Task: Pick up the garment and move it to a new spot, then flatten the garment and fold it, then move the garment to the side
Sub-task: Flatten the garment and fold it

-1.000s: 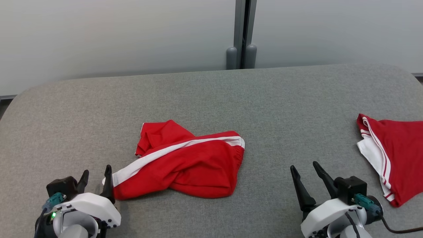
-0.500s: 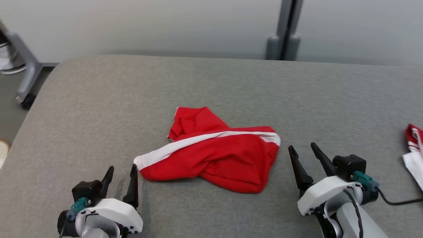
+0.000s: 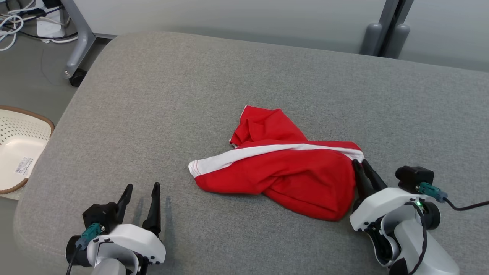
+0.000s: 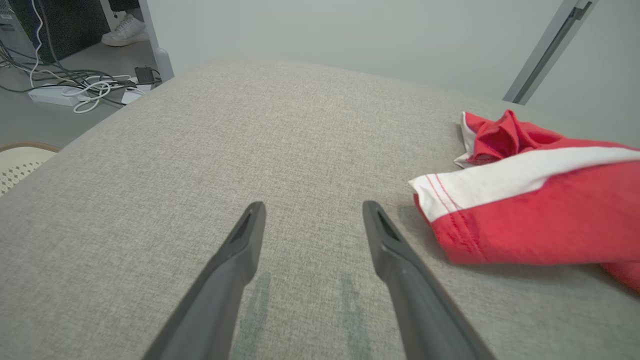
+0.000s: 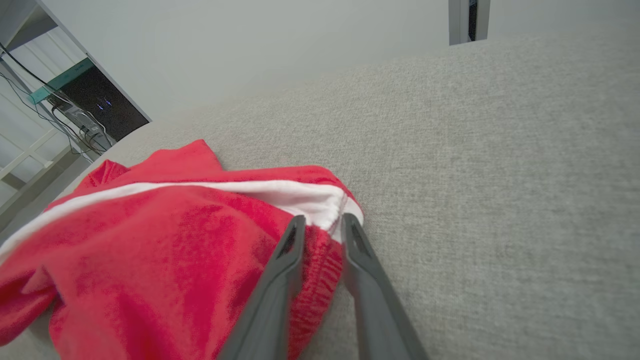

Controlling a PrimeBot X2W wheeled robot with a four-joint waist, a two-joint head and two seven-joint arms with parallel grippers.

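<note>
A grey cloth-covered table (image 3: 244,76) takes up most of the scene, its rounded left end toward a bare floor. On it, right of centre and toward the near edge, lies the garment (image 3: 290,172), a rumpled pair of red shorts (one white stripe runs along its far side). A crumpled leg pokes out toward the far side. On the floor off the table's left end sits a pale perforated basket (image 3: 23,126) with a brown rim. The right gripper (image 3: 360,162) is at the garment's right end, its two dark fingers standing close together on either side of the gathered waistband corner, where red meets white; whether they already bite the cloth cannot be told. The left gripper (image 3: 143,185) is low over bare table near the front edge, fingers spread wide, left of the garment's white hem and apart from it. Cables (image 3: 11,26) lie tangled on the far left floor.
</note>
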